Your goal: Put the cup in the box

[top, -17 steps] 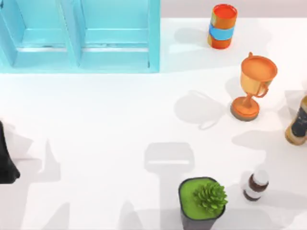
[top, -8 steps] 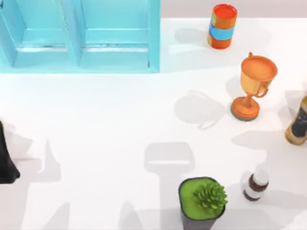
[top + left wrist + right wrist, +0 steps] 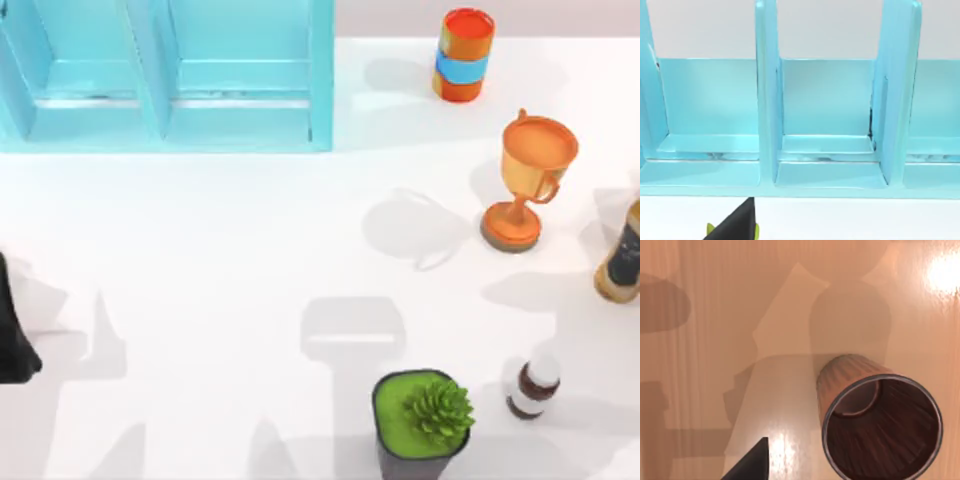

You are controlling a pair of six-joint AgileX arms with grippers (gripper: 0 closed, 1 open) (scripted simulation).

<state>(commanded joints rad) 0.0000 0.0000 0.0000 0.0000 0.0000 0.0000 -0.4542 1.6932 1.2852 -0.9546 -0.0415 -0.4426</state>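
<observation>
Cup (image 3: 880, 425), ribbed and pinkish-brown with a dark brown inside, stands upright on a glossy surface just below the right gripper (image 3: 747, 465) in the right wrist view, its open mouth facing the camera. One dark fingertip (image 3: 750, 462) of that gripper shows beside the cup and apart from it; whether the right gripper is open or closed I cannot tell, since the other finger is out of frame.

From the left wrist, the light-blue box (image 3: 767, 100) stands just ahead of the left gripper (image 3: 735, 227), its upright dividers splitting it into open compartments side by side. A single dark finger with a yellow-green patch shows at the frame's edge, short of the box's front lip; the left gripper's state cannot be told either.

In the top view, the box (image 3: 320, 75) sits at the table's far left corner. A dark piece of the left arm (image 3: 12, 330) shows at the left edge, well apart from the box. On the right half of the white table (image 3: 200, 260) stand an orange cylinder with a blue band (image 3: 463, 55), an orange trophy goblet (image 3: 528, 180), what looks like a yellow bottle with a dark label (image 3: 622, 255) at the right edge, a small brown bottle with a white cap (image 3: 532, 387), and a potted succulent (image 3: 422, 420) in a dark pot with a green top.
</observation>
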